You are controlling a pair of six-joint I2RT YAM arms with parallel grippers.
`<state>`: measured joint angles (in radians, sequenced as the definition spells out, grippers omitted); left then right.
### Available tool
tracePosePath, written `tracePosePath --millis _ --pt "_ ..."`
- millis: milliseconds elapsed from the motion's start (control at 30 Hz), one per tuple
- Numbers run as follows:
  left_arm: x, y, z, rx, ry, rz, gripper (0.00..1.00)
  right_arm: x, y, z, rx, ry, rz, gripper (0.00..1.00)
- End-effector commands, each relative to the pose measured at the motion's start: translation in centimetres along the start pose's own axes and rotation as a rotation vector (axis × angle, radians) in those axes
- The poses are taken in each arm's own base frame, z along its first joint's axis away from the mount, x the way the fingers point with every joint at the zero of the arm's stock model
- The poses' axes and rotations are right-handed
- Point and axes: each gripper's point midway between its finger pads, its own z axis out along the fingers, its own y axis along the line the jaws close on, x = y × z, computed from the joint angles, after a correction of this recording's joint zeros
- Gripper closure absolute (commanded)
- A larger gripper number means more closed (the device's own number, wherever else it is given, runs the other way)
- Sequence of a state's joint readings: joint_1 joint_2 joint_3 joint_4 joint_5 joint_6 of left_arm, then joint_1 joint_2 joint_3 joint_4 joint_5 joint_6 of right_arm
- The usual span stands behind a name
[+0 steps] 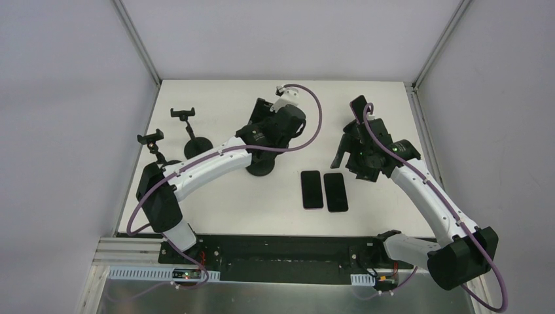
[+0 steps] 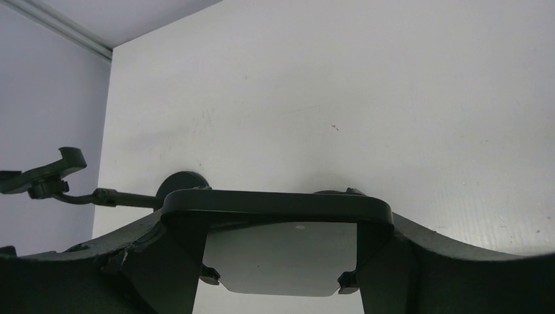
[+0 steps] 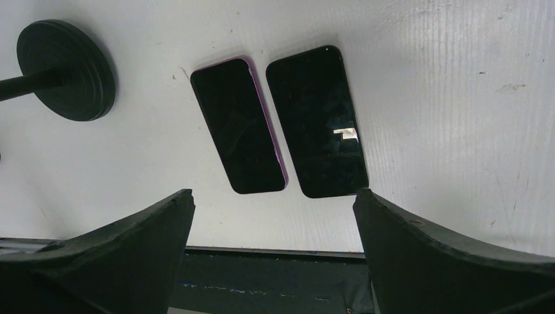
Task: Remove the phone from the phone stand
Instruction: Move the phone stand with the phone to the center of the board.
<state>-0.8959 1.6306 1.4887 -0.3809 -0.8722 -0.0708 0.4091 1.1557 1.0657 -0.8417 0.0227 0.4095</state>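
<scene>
A dark phone [image 2: 275, 204] sits in the clamp of the middle phone stand [image 1: 260, 169]. In the left wrist view its top edge spans from one finger to the other, its screen mirrors the white wall, and the clamp's small hooks hold its lower corners. My left gripper [image 2: 281, 261] is shut on the phone's two sides. From above, the left gripper [image 1: 267, 121] covers most of the phone. My right gripper [image 1: 350, 163] hovers open over the right half of the table; in its own view the right gripper [image 3: 273, 196] has nothing between its fingers.
Two phones lie flat side by side, a pink-edged one [image 3: 239, 124] and a black one [image 3: 317, 121], near the front edge. Two empty stands [image 1: 184, 114] [image 1: 150, 139] stand at the left. A dark, red-edged object [image 1: 358, 104] sits behind my right wrist.
</scene>
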Motion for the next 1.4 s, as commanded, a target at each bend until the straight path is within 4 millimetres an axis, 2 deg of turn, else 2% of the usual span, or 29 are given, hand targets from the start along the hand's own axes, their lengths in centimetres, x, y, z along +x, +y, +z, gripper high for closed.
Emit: tracePosePath --millis 0,267,500,800,1033,1100,1167,1233,1367 --pt "-3.3 3.5 -3.5 -0.159 -0.124 -0.170 1.00 -0.7 -0.2 -0.8 0.001 -0.034 -0.009 0.03" --pt "-3.3 3.2 -5.3 -0.064 -0.104 -0.248 1.00 -0.5 -0.3 -0.7 0.006 -0.029 -0.010 0.03" --pt "-2.4 2.5 -5.9 0.000 -0.042 -0.257 1.00 -0.5 -0.2 -0.5 0.009 -0.017 -0.013 0.03" --pt "0.4 0.7 -6.4 0.082 0.043 -0.353 1.00 -0.3 -0.2 -0.2 0.015 -0.004 -0.017 0.03" --pt "2.3 -0.8 -5.5 0.061 0.078 -0.310 0.99 -0.3 -0.3 0.2 0.022 0.008 -0.014 0.03" --pt "2.6 -0.9 -5.2 0.043 0.079 -0.299 0.84 -0.3 -0.3 0.2 0.025 0.009 -0.016 0.04" --pt "2.8 -0.9 -5.0 0.035 0.082 -0.296 0.63 -0.3 -0.3 0.3 0.027 0.009 -0.016 0.03" --pt "2.8 -1.0 -4.9 0.031 0.082 -0.294 0.45 -0.2 -0.4 0.3 0.028 0.009 -0.019 0.04" --pt "2.7 -1.1 -4.8 0.030 0.081 -0.296 0.28 -0.3 -0.4 0.3 0.029 0.010 -0.021 0.04"
